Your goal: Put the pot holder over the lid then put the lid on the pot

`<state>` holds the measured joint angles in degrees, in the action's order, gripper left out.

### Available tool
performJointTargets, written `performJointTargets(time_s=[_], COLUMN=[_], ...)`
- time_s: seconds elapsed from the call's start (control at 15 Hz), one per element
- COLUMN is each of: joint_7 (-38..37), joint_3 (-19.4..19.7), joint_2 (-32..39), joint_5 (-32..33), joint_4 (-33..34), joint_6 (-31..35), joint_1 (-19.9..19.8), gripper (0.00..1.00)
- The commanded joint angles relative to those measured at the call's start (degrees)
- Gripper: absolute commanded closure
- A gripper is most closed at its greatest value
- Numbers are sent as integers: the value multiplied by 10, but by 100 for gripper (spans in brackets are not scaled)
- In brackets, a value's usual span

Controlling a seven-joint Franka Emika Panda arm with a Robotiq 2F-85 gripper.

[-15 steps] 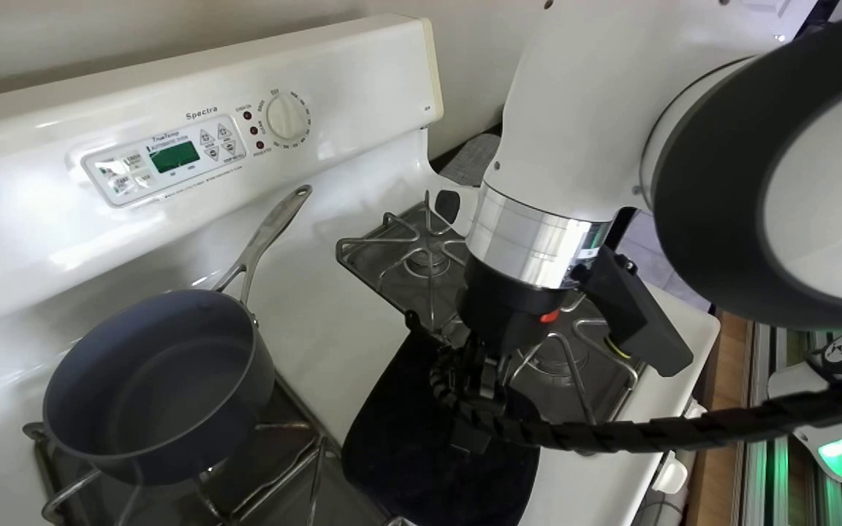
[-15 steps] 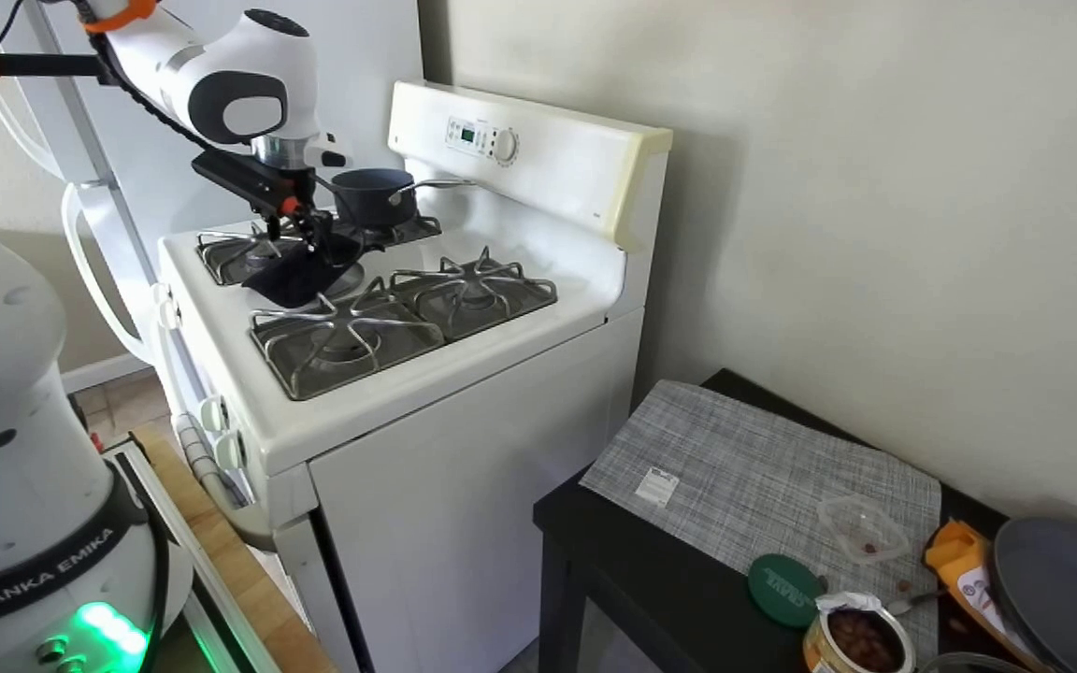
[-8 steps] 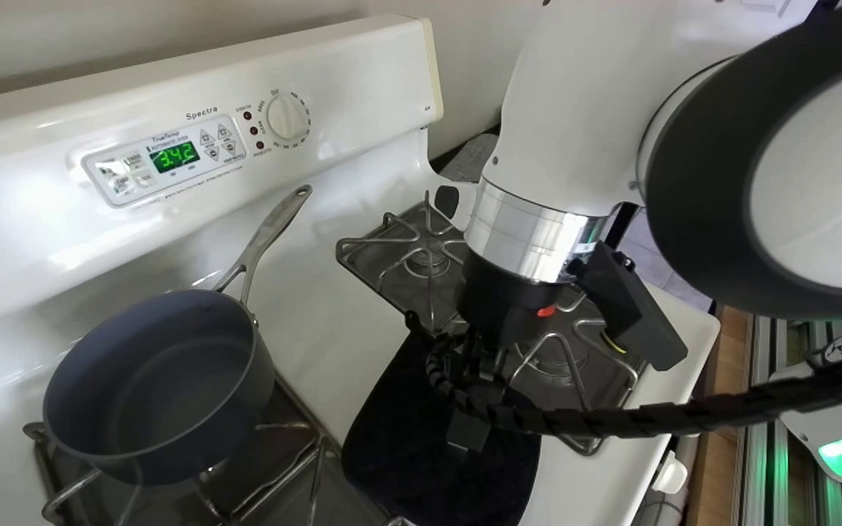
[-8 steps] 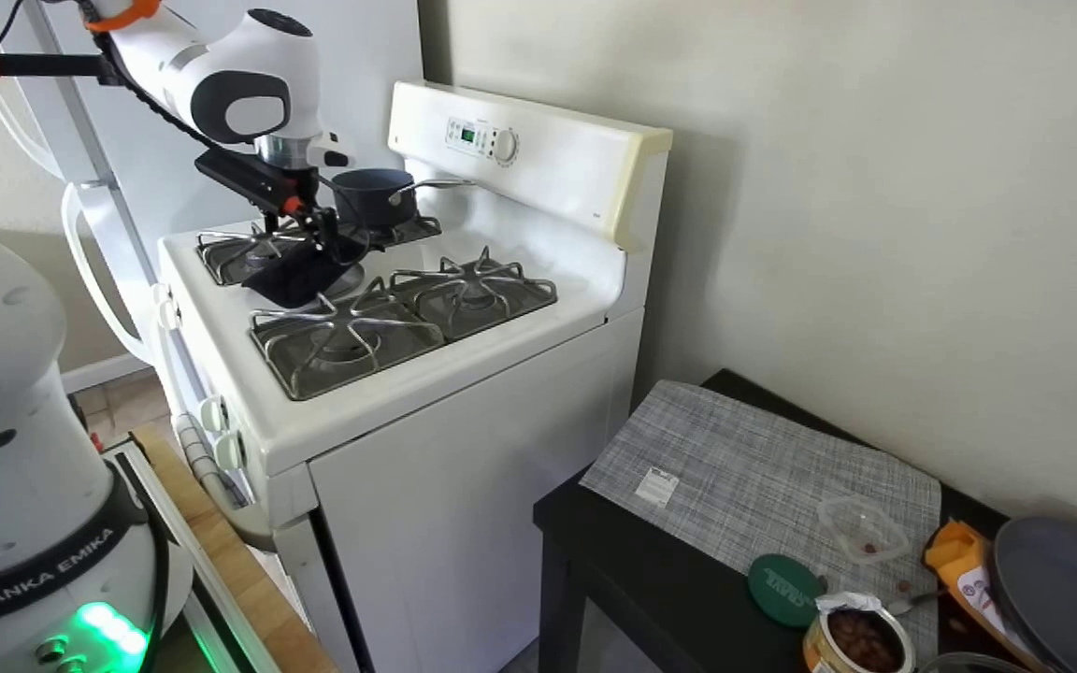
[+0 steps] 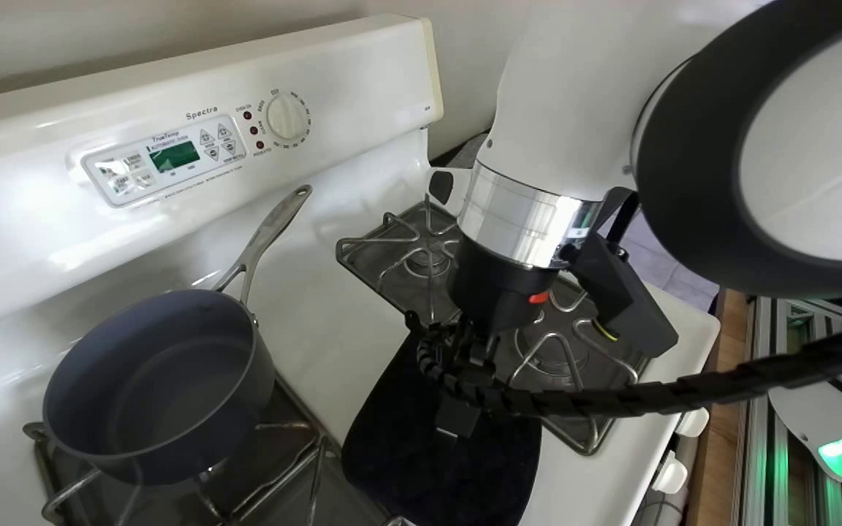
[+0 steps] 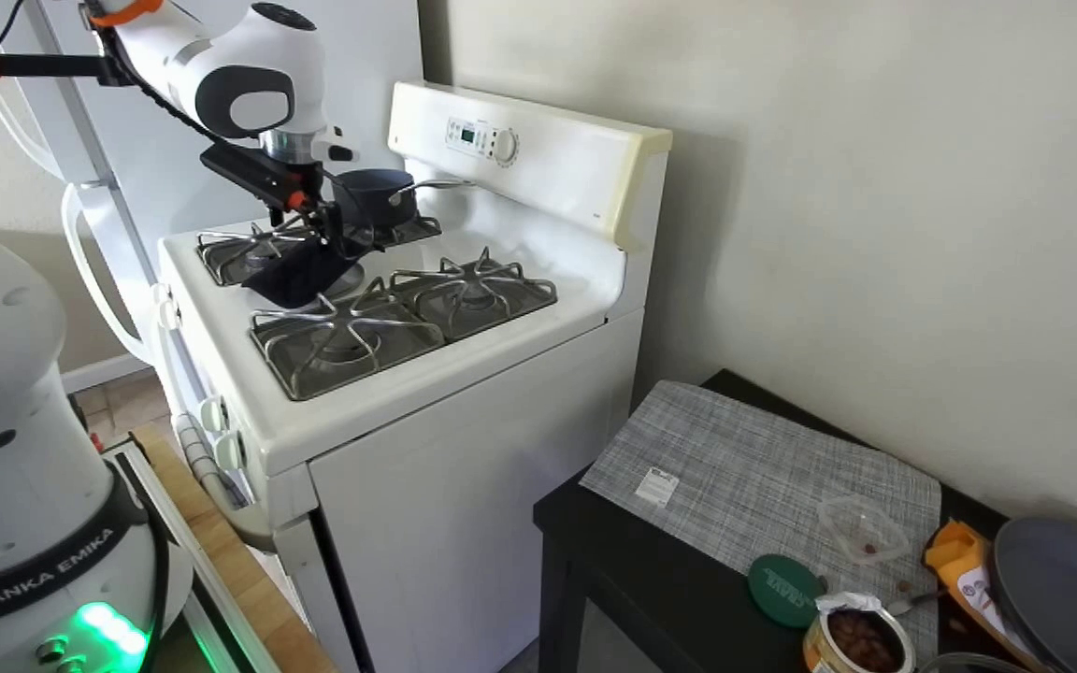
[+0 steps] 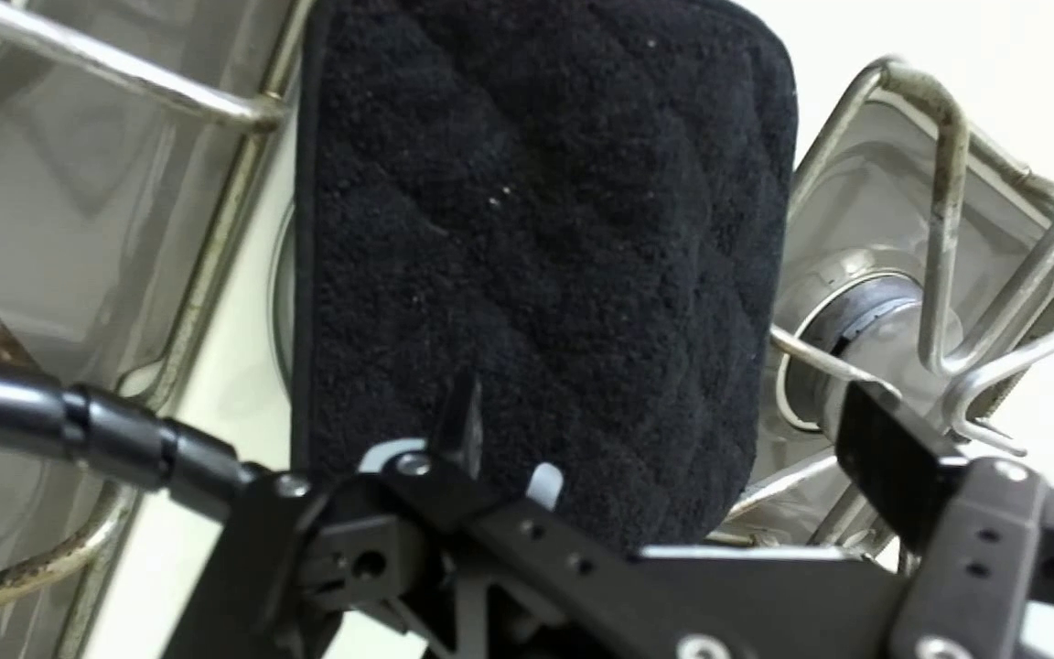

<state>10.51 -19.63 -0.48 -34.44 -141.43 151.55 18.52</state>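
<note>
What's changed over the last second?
The hand has shifted slightly towards the stove's back panel and stands open in the wrist view; the exterior views don't settle whether it just let go. The pot holder, over the lid, and the pot stayed put.

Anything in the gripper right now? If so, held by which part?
Nothing is held. In the wrist view the gripper stands open, jaws wide apart, with the pot holder visible beyond them, not clamped.
</note>
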Motion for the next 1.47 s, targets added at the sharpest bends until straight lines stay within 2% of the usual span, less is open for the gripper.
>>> performJointTargets(time_s=[0.0,0.4,0.6,0.93,1.33,1.4], joint_7=[-2,-2,-46,-141,-340,-364], joint_3=[3,3,-3,-9,-3,-4], joint_2=[0,0,8,23,22,24], joint_5=[2,2,39,133,314,328], joint_4=[1,1,-3,-7,-25,-23], joint_6=[-1,-1,13,42,34,28], joint_1=[3,3,8,14,23,25], gripper=[0,0,0,0,0,0])
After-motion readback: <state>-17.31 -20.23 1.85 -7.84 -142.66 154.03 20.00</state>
